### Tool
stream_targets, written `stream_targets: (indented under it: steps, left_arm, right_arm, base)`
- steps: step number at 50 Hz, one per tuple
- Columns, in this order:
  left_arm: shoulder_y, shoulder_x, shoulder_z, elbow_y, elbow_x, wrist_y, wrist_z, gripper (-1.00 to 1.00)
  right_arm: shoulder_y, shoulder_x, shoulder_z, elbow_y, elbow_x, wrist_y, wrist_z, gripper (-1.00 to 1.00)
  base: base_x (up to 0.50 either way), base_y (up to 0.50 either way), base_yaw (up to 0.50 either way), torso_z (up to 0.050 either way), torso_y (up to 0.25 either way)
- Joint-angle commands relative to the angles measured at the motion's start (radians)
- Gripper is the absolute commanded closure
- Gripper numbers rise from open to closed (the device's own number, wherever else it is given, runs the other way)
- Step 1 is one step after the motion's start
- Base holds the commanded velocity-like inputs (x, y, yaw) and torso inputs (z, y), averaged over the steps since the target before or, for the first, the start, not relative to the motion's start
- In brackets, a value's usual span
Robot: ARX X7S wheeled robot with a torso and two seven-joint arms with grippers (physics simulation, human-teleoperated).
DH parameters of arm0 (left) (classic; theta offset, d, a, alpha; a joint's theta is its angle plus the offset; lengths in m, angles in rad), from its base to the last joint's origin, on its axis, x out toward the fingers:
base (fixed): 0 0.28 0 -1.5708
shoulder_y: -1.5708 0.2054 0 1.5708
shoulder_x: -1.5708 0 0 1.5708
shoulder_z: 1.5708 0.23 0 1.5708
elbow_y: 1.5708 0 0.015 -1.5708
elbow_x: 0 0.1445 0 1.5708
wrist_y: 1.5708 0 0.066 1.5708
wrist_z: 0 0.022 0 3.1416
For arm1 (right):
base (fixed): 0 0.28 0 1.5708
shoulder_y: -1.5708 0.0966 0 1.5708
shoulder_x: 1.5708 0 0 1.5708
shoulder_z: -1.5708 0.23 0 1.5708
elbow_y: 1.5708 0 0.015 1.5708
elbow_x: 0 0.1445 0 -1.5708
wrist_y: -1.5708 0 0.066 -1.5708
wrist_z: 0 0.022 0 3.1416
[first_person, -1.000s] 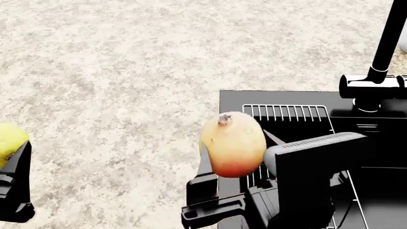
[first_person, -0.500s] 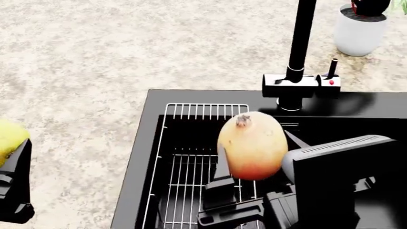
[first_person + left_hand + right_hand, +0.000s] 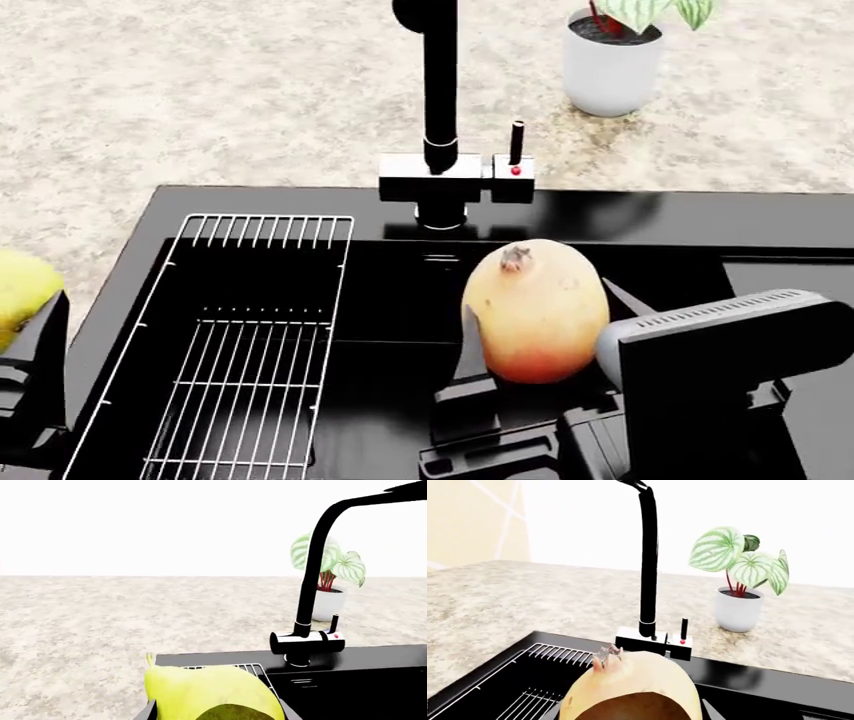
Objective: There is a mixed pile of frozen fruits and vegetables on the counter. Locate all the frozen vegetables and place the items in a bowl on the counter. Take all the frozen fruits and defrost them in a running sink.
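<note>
Lower centre of the head view, the right gripper [image 3: 541, 375] clamps the red-and-yellow fruit [image 3: 534, 310] above the sink [image 3: 400, 300], likely for washing; lower left, the left gripper [image 3: 34, 370] grips the pear [image 3: 20, 290]; beyond, the faucet [image 3: 441, 110].

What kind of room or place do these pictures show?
Most likely a simulated kitchen: a black sink with a tall black faucet is set into a speckled granite-look counter, and a potted plant stands behind it.

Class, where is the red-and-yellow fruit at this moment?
In the head view, the red-and-yellow fruit sits gripped in the right tool, over the black sink, just in front of the faucet.
</note>
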Motion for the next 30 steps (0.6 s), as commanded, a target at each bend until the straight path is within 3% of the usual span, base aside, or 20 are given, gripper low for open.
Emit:
stream_targets:
  steps: [1,11,30]
  left_arm:
    - [0.001,-0.001,0.0,-0.008,-0.013,0.016,-0.009,1.0]
    - [0.005,-0.004,-0.002,-0.008,-0.01,0.022,-0.005,1.0]
    - [0.012,-0.01,-0.004,-0.007,-0.008,0.029,-0.002,1.0]
  right_arm:
    - [0.013,-0.003,-0.001,-0.004,-0.035,0.016,-0.015,1.0]
    - [0.019,-0.012,-0.013,0.006,-0.061,0.007,-0.03,1.0]
    - [0.001,-0.025,-0.044,0.039,-0.136,-0.025,-0.078,1.0]
  base:
    - [0.0,-0.5,0.0,0.0,0.0]
    - [0.06,-0.42,0.0,0.0,0.001]
    - [0.33,-0.09,0.0,0.001,0.001]
